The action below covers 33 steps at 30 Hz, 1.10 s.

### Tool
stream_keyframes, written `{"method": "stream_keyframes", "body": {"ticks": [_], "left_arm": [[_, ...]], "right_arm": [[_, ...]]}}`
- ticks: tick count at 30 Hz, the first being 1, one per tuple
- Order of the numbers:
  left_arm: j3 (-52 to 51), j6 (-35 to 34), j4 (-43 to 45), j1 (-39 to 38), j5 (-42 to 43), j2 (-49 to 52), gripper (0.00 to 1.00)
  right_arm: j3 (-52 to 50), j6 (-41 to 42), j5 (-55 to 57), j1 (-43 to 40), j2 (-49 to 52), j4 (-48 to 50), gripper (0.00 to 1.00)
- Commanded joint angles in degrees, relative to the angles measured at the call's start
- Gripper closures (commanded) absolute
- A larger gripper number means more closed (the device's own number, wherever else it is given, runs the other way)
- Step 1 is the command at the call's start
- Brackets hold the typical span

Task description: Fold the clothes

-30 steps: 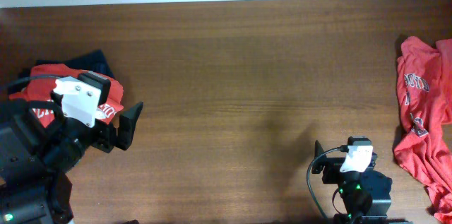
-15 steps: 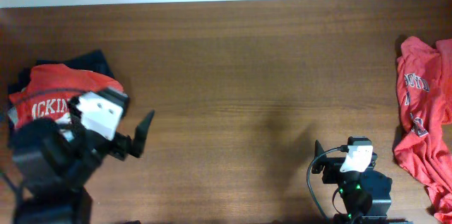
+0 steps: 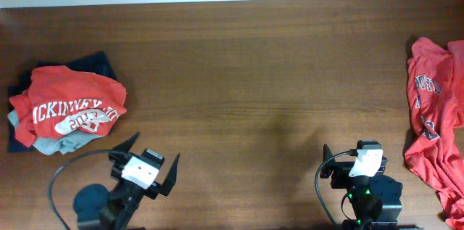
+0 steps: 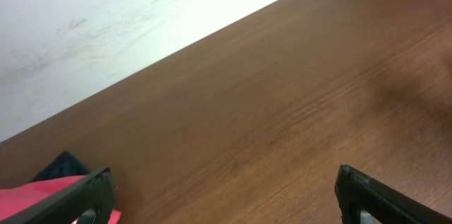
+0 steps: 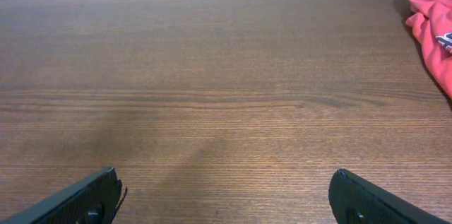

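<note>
Left fingers (image 3: 172,172) withdrawn, spread | clothes pile (image 3: 69,107) well apart, far-left | right fingers (image 5: 78,199) spread, empty

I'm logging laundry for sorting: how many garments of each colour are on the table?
Red: 2, the left T-shirt atop the others, the right T-shirt lying crumpled.
Grey: 1, the grey garment beneath it.
Navy: 1, the navy garment beneath it.
Total: 4.

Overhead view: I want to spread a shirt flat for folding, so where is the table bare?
The table is bare across its whole middle, between the stacked pile at the left edge and the crumpled red shirt at the right edge. Crowded: those two edges, and the near edge where the open left gripper and right gripper sit.
</note>
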Motion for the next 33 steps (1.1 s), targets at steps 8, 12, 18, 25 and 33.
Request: {"method": "stream_keyframes", "body": {"ticks": [8, 12, 18, 25, 33], "left_arm": [[-14.93, -0.57, 9.77, -2.08, 1.62, -9.31, 0.01], [-15.89, -0.72, 12.90, -2.32, 1.79, -9.88, 0.01], [-15.89, -0.72, 12.90, -2.32, 1.77, -9.86, 0.01], [-15.89, -0.72, 12.87, -2.32, 1.77, -9.86, 0.01], [-15.89, -0.72, 12.90, -2.32, 1.77, -9.86, 0.01]], "right_arm": [[-0.39, 0.24, -0.11, 0.35, -0.55, -0.02, 0.02], [-0.39, 0.24, -0.11, 0.35, -0.55, -0.02, 0.01], [-0.39, 0.24, -0.11, 0.35, -0.55, -0.02, 0.01], [-0.39, 0.24, -0.11, 0.35, -0.55, -0.02, 0.01], [-0.39, 0.24, -0.11, 0.35, -0.55, -0.02, 0.01]]}}
